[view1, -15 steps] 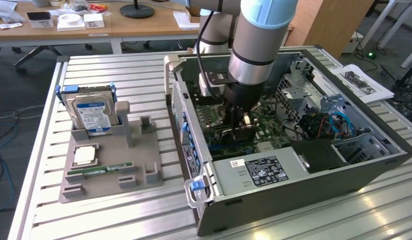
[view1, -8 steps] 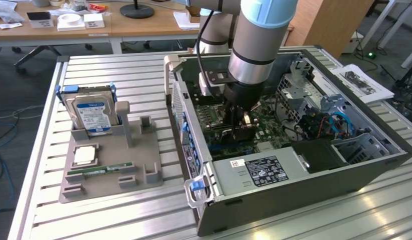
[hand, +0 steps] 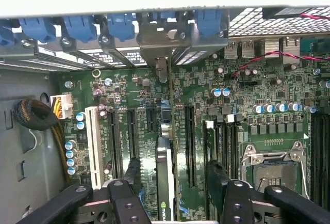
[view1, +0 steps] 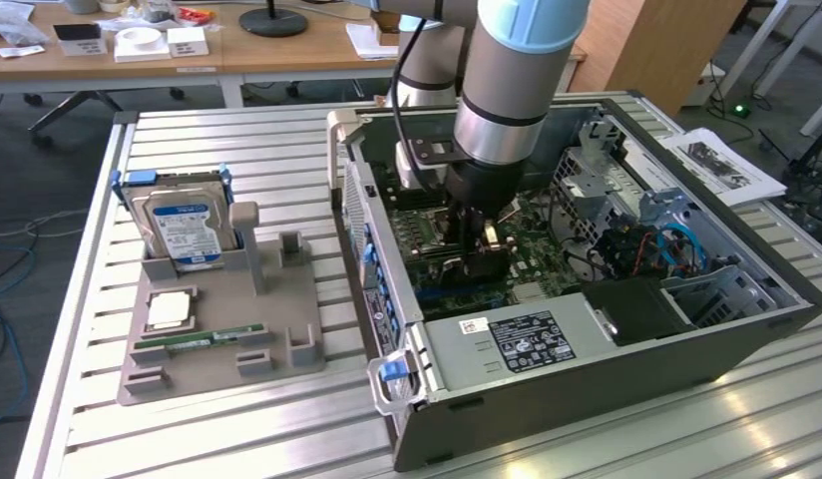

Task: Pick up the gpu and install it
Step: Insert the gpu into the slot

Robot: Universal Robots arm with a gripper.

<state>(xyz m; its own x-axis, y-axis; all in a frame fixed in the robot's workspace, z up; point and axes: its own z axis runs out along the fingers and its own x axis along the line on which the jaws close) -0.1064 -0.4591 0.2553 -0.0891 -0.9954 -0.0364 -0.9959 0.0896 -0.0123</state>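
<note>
two black fingers (hand: pixel 124 203) of the gripper (hand: pixel 174 182) stand wide apart, one each side of the gpu (hand: pixel 164 167), not squeezing it. the gpu stands on its thin edge to fit a slot in the green board (hand: pixel 268 131), maybe pushed in, grey end at the case wall (hand: pixel 247 22).

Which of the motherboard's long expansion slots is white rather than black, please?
The white slot, the end one nearest the white connector with yellow wires; every other long slot is black.
</note>
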